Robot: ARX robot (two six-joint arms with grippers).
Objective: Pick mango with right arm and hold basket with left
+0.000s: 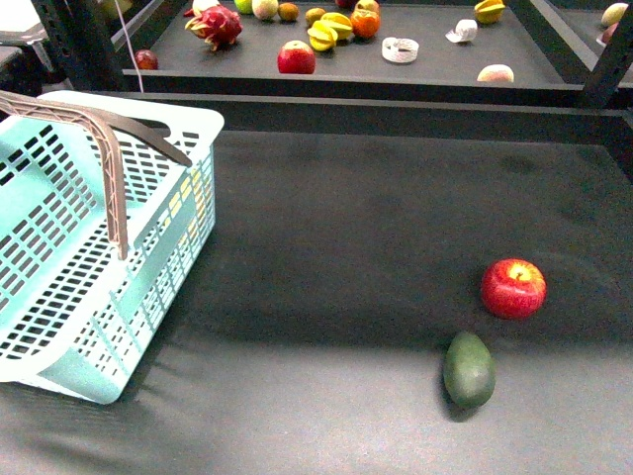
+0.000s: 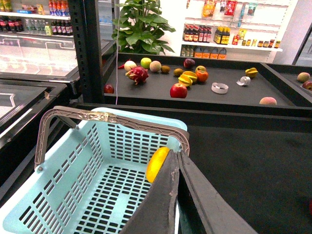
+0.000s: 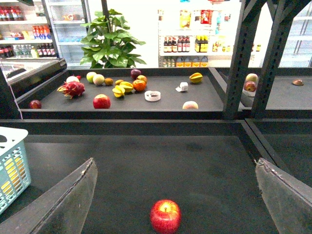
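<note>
So the mango (image 2: pixel 157 164) is already sitting inside the basket (image 1: pixel 148 287), tucked against the wall nearest the left gripper (image 2: pixel 176 195). That gripper's jaws are pressed together on the basket rim, probably to keep it from sliding or tipping. The right gripper (image 3: pixel 175 195) is spread wide and holding nothing, with the apple (image 3: pixel 165 216) between its fingers, well away from the basket. An avocado (image 1: pixel 469 368) lies just beside the apple.

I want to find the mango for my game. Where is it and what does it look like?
Look inside the big light blue basket on the dark table. The mango lies against its far slotted wall, beside the left gripper. It is smooth and bright yellow, the only fruit visible in the basket.
</note>
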